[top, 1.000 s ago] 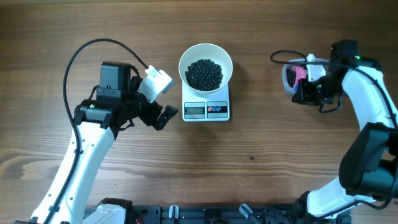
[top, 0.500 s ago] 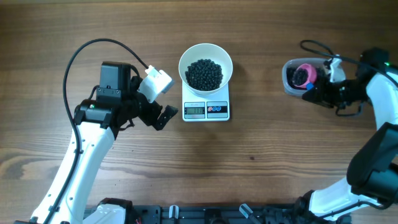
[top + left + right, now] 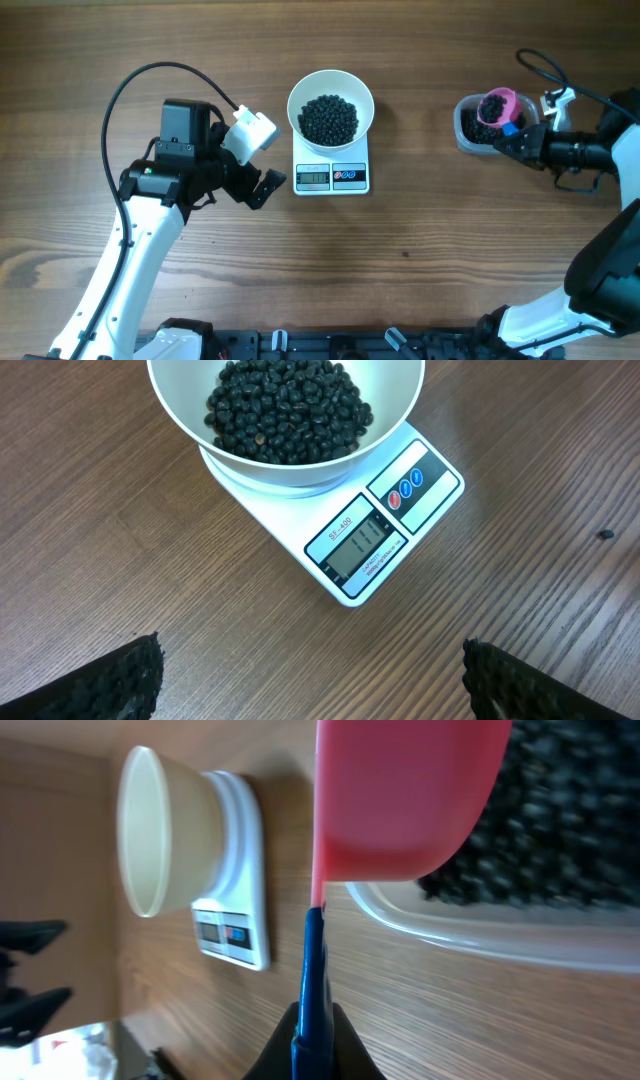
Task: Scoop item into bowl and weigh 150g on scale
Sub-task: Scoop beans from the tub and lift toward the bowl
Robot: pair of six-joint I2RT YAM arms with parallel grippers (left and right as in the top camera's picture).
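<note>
The bowl (image 3: 297, 100) sits on the scale (image 3: 332, 177) and holds a heap of beans (image 3: 329, 118). Well apart, a clear container (image 3: 462, 130) holds more. The pink scoop (image 3: 496, 103) hangs over it, its blue handle (image 3: 313, 970) pinched by the right gripper (image 3: 525, 143). The left gripper (image 3: 262, 160) stands spread beside the scale.

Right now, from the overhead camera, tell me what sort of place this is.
Probably a robot test bench staged for kitchen weighing, not a real kitchen: a bare wooden table, a kitchen scale carrying a white bowl of black beans, and a robot's left arm and right arm flanking it.
</note>
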